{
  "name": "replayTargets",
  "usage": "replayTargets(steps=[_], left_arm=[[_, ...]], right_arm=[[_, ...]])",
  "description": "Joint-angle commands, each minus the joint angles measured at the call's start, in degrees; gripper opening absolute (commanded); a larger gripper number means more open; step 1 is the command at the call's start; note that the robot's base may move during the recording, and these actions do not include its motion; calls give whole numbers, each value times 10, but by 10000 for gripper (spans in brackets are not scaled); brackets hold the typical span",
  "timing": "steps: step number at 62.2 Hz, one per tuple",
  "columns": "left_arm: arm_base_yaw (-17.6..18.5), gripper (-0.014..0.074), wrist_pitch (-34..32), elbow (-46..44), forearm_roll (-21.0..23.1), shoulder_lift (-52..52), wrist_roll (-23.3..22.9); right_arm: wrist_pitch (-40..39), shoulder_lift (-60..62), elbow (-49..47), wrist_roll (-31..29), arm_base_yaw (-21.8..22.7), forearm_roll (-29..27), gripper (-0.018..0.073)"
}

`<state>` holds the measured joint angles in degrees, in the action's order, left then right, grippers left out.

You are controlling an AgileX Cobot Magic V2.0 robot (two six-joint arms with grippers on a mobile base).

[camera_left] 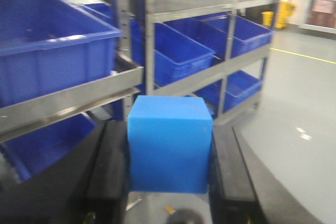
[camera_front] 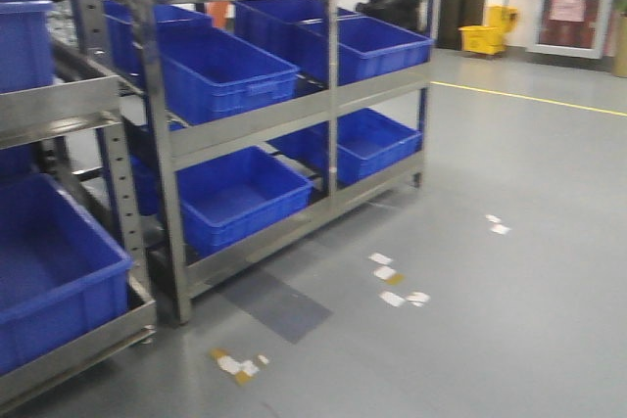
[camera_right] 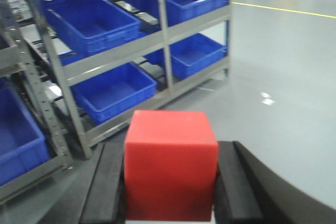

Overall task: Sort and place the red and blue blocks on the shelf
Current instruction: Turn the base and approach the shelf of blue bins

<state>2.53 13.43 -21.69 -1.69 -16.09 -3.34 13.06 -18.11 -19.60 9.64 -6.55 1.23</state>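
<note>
Just ahead and to the left of the left gripper [camera_left: 169, 129], a big blue bin [camera_left: 52, 45] is seen on the shelf [camera_left: 68, 98], its inside hidden by its own wall; beyond the right gripper [camera_right: 170, 148], a lower bin [camera_right: 113, 90] and an upper bin [camera_right: 94, 22] are shown with bare blue floors; farther off, past the rack's end, a yellow mop bucket [camera_front: 487, 36] is made out on the grey floor [camera_front: 509, 271]. The blue block [camera_left: 169, 148] is clamped between the left gripper's black fingers [camera_left: 110, 166], both side faces touched, the shelf rail near; the red block [camera_right: 170, 174] is pinched likewise by the right gripper, its fingers [camera_right: 233, 182] pressed to either side, the shelf well apart, ahead and left.
</note>
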Motion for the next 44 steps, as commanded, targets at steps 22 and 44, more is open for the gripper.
replayTargets(steps=[22,44], left_arm=[[4,132,-50,-21,4,-4,-5],[4,132,-50,-21,4,-4,-5]], right_arm=[[-47,-5,-16,-2,3,0,51],[-47,-5,-16,-2,3,0,51]])
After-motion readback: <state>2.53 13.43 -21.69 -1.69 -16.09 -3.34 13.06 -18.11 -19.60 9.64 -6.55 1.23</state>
